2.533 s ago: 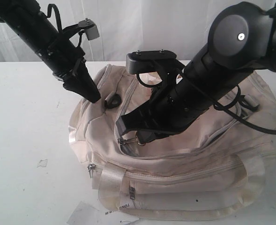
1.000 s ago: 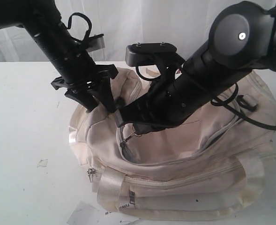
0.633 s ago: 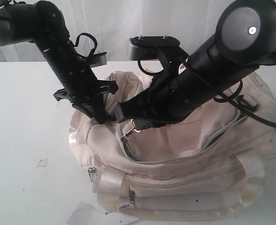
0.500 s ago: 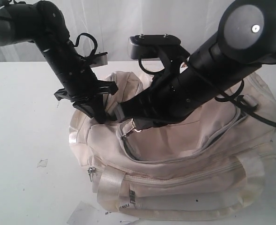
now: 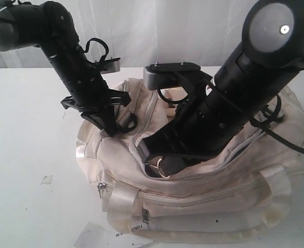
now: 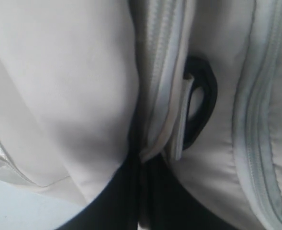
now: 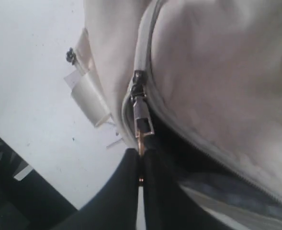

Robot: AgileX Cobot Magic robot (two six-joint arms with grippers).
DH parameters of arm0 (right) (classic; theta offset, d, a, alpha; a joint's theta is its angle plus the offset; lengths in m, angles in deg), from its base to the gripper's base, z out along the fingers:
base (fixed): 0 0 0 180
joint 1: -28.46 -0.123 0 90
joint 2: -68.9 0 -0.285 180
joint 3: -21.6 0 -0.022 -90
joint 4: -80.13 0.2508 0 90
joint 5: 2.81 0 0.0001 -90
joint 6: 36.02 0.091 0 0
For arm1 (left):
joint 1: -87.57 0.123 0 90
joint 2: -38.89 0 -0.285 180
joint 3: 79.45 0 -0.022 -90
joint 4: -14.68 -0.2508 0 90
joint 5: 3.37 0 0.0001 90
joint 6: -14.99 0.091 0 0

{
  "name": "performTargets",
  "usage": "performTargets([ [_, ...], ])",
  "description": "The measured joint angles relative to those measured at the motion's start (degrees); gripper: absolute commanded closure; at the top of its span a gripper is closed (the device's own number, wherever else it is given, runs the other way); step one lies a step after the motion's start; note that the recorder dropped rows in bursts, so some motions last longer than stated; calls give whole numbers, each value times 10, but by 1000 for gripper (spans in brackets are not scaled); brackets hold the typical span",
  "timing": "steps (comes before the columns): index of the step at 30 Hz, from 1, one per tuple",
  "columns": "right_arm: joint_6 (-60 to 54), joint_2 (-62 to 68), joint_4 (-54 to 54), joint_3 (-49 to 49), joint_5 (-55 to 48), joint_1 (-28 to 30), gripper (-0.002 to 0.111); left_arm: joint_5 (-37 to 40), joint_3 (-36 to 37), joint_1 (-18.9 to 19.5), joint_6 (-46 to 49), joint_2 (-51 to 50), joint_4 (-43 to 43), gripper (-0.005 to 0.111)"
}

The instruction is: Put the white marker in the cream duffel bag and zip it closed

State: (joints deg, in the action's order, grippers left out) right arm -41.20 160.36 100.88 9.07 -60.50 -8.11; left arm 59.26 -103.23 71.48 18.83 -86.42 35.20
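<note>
**Zipper pull [image 7: 143,122] clamped, cream duffel bag [image 5: 203,206] braced**

Nearest the camera, a white paper tag [image 5: 90,237] lies on the table [image 5: 22,155] beside the cream duffel bag. A shiny strap handle [image 5: 123,199] crosses the bag's front panel. Just beyond it, the right gripper [image 5: 159,164] is clenched on the metal zipper pull at the main opening, where grey teeth part over dark lining. Farther back, the left gripper [image 5: 112,128] is pinched tight on a fold of cream fabric along the zipper track, next to a black end clip [image 5: 129,122].

The white marker shows in no view. It probably lies inside the bag already, but that cannot be confirmed.

The bag looks limp and likely to bunch under a pull. The small rigid tab is therefore the best place to take hold, with the fabric kept taut at the zipper's end.
</note>
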Motion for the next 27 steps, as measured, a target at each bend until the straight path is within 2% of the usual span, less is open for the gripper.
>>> performTargets([
  [7,2,-21,-3,0,-24,0,108,-7,0,0,0,0,-14,107],
  [11,33,-23,-43,0,-48,0,108,-7,0,0,0,0,-16,107],
  [20,41,-25,-53,0,-27,0,108,-2,-23,0,10,7,-37,107],
  [23,42,-25,-53,0,-20,0,108,16,-70,0,19,11,-61,94],
  [27,43,-25,-53,0,-15,0,108,21,-103,0,22,11,-74,66],
])
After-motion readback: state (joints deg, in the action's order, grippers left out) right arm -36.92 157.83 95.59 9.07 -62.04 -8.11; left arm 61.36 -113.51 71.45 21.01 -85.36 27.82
